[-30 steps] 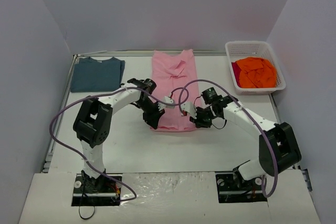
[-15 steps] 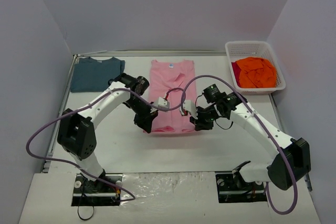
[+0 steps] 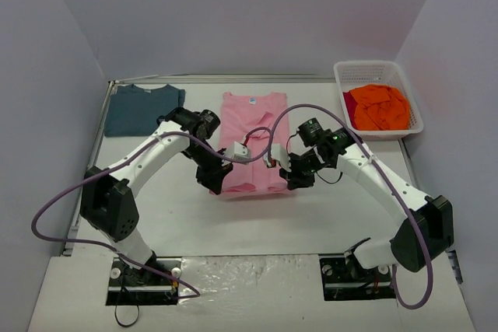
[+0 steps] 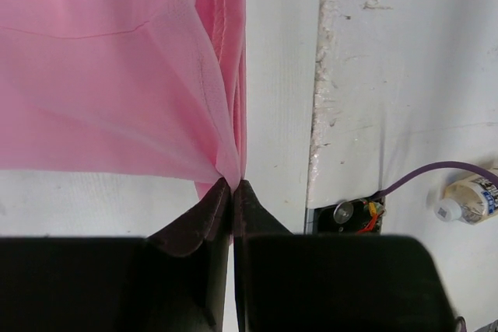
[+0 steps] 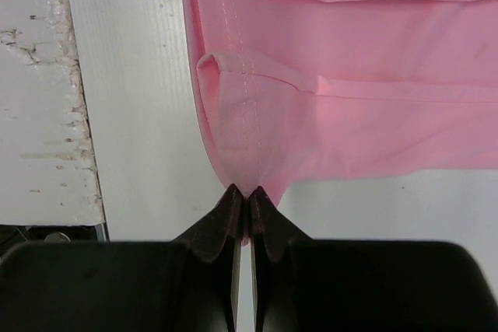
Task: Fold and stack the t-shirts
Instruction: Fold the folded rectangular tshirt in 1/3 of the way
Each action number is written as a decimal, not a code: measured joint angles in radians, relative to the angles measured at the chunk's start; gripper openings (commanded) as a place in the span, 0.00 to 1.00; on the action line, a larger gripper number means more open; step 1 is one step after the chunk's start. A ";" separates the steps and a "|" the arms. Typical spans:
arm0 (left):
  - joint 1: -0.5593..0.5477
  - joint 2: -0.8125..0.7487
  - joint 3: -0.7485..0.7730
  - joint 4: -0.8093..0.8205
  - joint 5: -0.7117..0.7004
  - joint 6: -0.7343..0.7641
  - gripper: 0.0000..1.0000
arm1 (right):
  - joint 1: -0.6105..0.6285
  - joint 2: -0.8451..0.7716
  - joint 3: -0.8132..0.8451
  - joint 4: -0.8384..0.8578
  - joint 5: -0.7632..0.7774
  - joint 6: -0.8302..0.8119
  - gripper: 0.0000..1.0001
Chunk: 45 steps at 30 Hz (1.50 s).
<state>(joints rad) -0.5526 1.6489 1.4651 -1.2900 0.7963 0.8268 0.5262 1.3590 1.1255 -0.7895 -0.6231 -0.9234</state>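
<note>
The light pink t-shirt (image 3: 253,126) lies lengthwise in the middle of the table, folded narrow. My left gripper (image 3: 214,180) is shut on its near left corner. In the left wrist view the cloth (image 4: 117,75) is pinched between the tips of that gripper (image 4: 232,184). My right gripper (image 3: 299,179) is shut on the near right corner; the right wrist view shows the hem (image 5: 350,99) bunched in that gripper (image 5: 249,192). A dark teal-blue t-shirt (image 3: 142,110) lies folded at the back left. An orange t-shirt (image 3: 377,106) sits crumpled in the basket.
The white mesh basket (image 3: 373,66) stands at the back right, against the wall. Purple cables loop off both arms above the pink shirt. Walls close in the table on three sides. The arm-base cutout (image 4: 354,211) shows near the front edge.
Both grippers kept hold of the pink shirt's near corners. The shirt's far end slid nearer and a little left, and wrinkles in it flattened. Both arms' elbows swung outward.
</note>
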 measured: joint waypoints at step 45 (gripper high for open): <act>0.152 0.613 0.776 -0.014 -0.170 0.012 0.02 | -0.251 0.645 0.558 0.000 -0.021 -0.208 0.00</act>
<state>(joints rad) -0.4004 2.2616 2.2414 -1.3045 0.6262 0.8387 0.2749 2.0045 1.6833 -0.7895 -0.6441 -1.1316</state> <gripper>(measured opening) 0.032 0.020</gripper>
